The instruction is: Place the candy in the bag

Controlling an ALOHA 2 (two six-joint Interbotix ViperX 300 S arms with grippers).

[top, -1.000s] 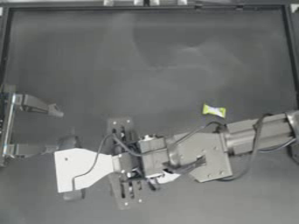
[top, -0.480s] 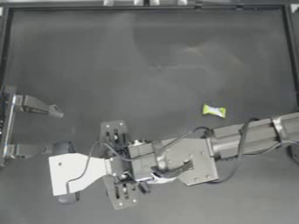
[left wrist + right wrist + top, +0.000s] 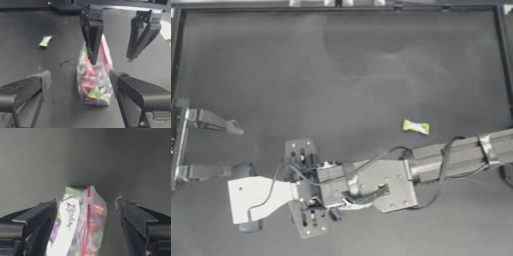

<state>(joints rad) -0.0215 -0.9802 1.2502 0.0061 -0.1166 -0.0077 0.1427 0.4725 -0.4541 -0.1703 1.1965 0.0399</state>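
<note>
The bag (image 3: 254, 197), clear with a pink-red seal strip and colourful sweets inside, lies at the front left of the table. My right gripper (image 3: 298, 192) reaches across from the right. It stands open around the bag's sealed end (image 3: 80, 223), one finger close against the bag's side and the other apart from it. The candy (image 3: 415, 127), small and yellow-green, lies alone on the table right of centre, beside the right arm, and shows far off in the left wrist view (image 3: 45, 41). My left gripper (image 3: 234, 149) is parked open at the left edge, facing the bag (image 3: 95, 80).
The right arm's forearm (image 3: 458, 157) and cables stretch over the front right of the table, passing just in front of the candy. A raised rim (image 3: 338, 7) bounds the dark table at the back.
The right arm has swung toward the front edge and its gripper has shifted slightly left. The bag is hidden under the right arm in the top view. The left arm and the candy have not moved.
</note>
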